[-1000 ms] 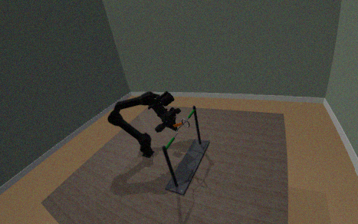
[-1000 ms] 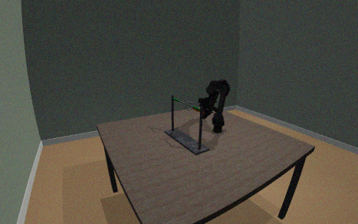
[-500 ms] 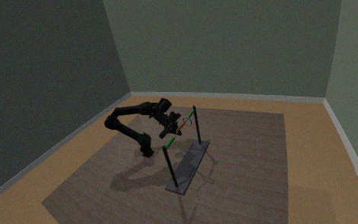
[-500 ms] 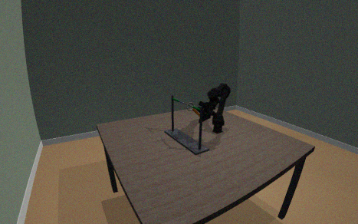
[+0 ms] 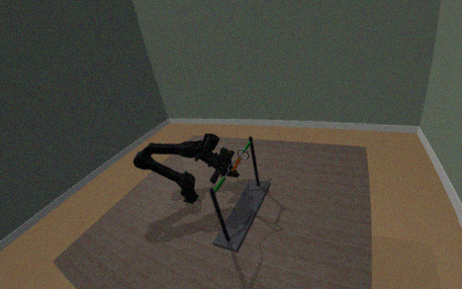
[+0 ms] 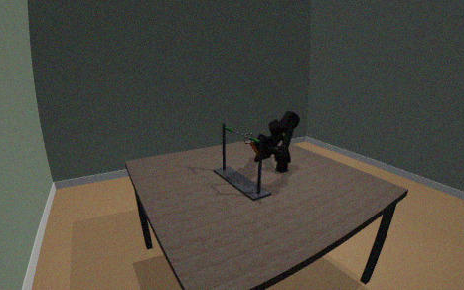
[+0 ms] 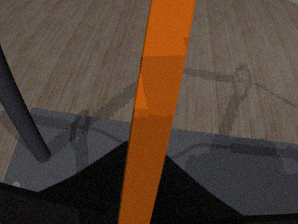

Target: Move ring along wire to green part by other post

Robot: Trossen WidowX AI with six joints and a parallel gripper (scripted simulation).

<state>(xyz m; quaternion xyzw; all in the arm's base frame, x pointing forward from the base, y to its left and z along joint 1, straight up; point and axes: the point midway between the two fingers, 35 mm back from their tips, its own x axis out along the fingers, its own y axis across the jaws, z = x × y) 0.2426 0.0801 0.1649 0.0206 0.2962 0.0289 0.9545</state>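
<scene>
The wire stand has two dark posts [image 5: 255,165] [image 5: 220,215] [image 6: 224,149] [image 6: 259,174] on a grey base plate [image 5: 243,215] [image 6: 237,181] [image 7: 266,169]. The wire between them is green by each post [image 5: 245,147] [image 5: 219,183] [image 6: 231,130] and thin grey in the middle. My gripper [image 5: 228,165] [image 6: 261,144] [image 7: 138,153] is shut on the orange handle [image 5: 234,164] [image 6: 248,142] [image 7: 162,63]. The ring [image 5: 241,154] sits around the wire between the posts, close to one of them. It is too small to tell whether it touches the wire. The wrist view shows the handle running up between the black fingers.
The stand and the arm's base [image 5: 189,193] [image 6: 282,164] are on a wooden table [image 5: 321,223] [image 6: 213,233]. One post [image 7: 23,123] stands to the left in the wrist view. Walls and floor surround the table.
</scene>
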